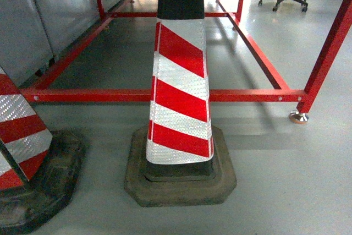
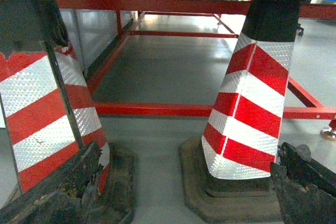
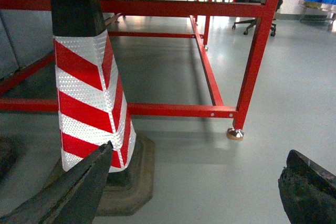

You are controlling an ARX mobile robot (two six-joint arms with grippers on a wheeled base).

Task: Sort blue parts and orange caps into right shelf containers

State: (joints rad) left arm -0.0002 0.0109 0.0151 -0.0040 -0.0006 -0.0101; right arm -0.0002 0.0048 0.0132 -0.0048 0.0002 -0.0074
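Both pincers, left [image 2: 184,182] and right [image 3: 194,187], hang spread and empty, so we risk bumping the cone [image 1: 179,81] if we drive ahead.

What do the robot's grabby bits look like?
Only the finger tips show, at the bottom of each wrist view. The left end effector has black fingers with rough, scuffed, crumbly-looking surfaces. The right end effector has dark, tapering, wedge-shaped fingers. No cables or markings show.
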